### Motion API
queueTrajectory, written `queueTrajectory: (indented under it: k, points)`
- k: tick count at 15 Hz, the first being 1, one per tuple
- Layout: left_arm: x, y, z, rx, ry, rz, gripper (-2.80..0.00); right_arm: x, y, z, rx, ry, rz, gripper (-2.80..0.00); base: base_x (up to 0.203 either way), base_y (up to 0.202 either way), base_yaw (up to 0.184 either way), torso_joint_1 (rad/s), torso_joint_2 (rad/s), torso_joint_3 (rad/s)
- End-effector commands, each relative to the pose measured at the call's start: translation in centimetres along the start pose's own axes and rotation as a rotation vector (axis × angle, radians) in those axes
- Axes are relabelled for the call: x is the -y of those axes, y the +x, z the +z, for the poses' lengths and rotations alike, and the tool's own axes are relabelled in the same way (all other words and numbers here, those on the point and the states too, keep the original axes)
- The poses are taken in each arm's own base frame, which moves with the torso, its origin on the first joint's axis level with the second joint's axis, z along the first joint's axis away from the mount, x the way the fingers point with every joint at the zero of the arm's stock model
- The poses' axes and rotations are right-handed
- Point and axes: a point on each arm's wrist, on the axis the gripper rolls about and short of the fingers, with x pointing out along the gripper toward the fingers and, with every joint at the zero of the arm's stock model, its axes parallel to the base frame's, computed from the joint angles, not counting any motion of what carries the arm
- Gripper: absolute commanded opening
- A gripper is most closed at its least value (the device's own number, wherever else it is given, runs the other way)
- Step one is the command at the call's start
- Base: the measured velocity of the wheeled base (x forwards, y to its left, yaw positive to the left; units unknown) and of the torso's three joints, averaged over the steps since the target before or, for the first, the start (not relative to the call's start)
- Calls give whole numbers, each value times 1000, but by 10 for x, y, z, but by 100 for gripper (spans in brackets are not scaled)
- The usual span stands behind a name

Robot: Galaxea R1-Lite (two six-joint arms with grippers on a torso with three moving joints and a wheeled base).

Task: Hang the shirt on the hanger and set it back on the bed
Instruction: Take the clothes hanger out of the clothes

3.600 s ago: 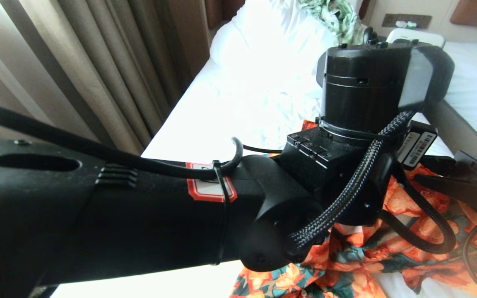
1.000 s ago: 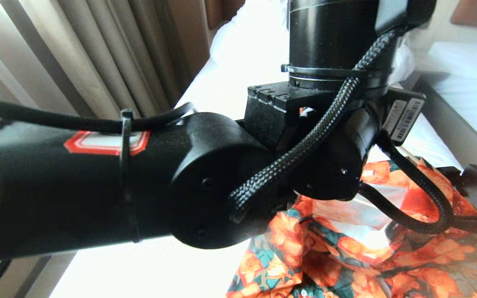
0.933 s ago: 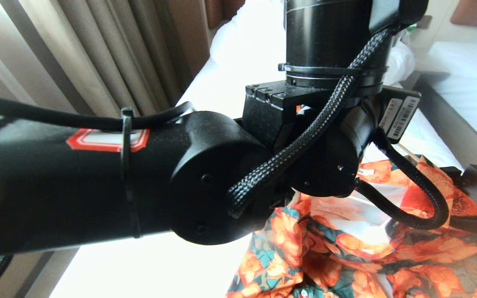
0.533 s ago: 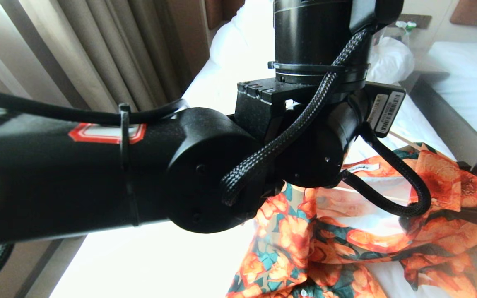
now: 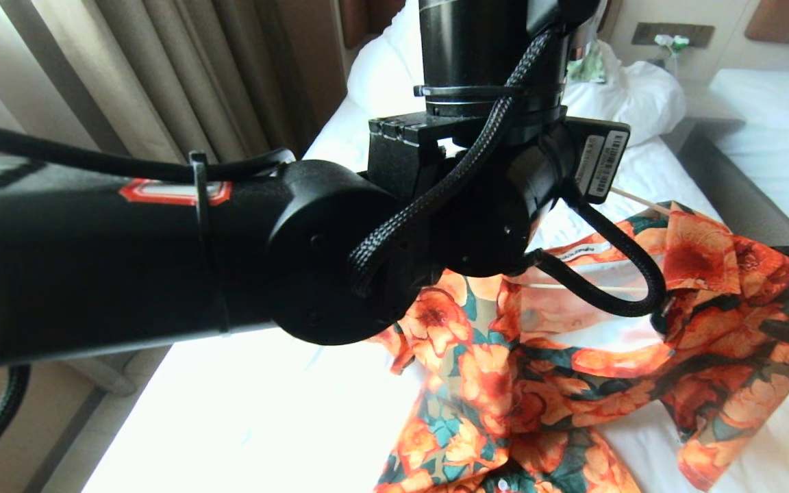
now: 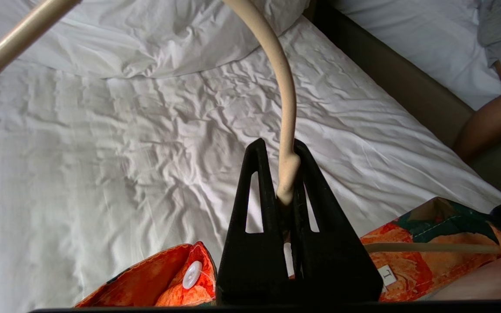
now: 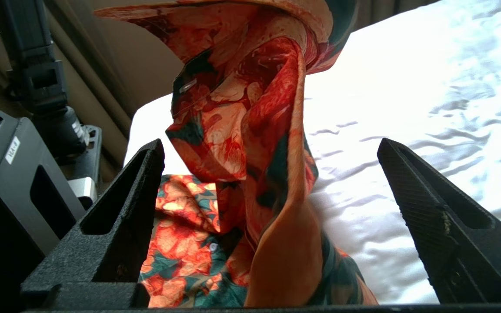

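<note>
More shirt unobscured — left arm now farther left.

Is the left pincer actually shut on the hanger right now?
Yes, shut. The left pincer is pinched tight on the hanger at the base of its cream hook, with the shirt draped below it.

Setting: a twin hotel-style bedroom. Evidence was a large bed with wrinkled white sheet and plump white pillow, a second white-sheeted bed just beside it across a narrow gap, full-length pleated beige curtains, a dark wooden headboard and a wall-mounted switch panel.
</note>
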Motion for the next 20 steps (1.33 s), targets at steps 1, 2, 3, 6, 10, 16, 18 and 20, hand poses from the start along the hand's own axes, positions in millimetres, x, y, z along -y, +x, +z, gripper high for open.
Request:
queueTrajectory:
  k: [1,2,3,6,10,16,18,20]
  points:
    - [-3,5,-3,-5,4,15,-280,0,-5,4,-4,-23,-15,0,0,0,0,0,0,0]
    - [-6,7,-2,2,2,21,-280,1,-7,6,-5,-31,-23,0,0,0,0,0,0,0]
    - [-11,10,0,6,1,33,-280,2,-12,8,-7,-43,-44,0,0,0,0,0,0,0]
    - [-23,13,2,12,19,63,-280,9,-35,18,-19,-85,-144,0,0,0,0,0,0,0]
    - [-39,18,1,9,23,105,-280,5,-47,28,-28,-128,-199,0,0,0,0,0,0,0]
    - [-68,18,13,32,52,179,-280,14,-50,32,-22,-96,-212,0,0,0,0,0,0,0]
    - [-81,21,14,17,60,208,-280,19,-50,37,-7,28,-211,0,0,0,0,0,0,0]
    - [-105,26,18,26,59,271,-280,25,-51,37,-3,60,-210,0,0,0,0,0,0,0]
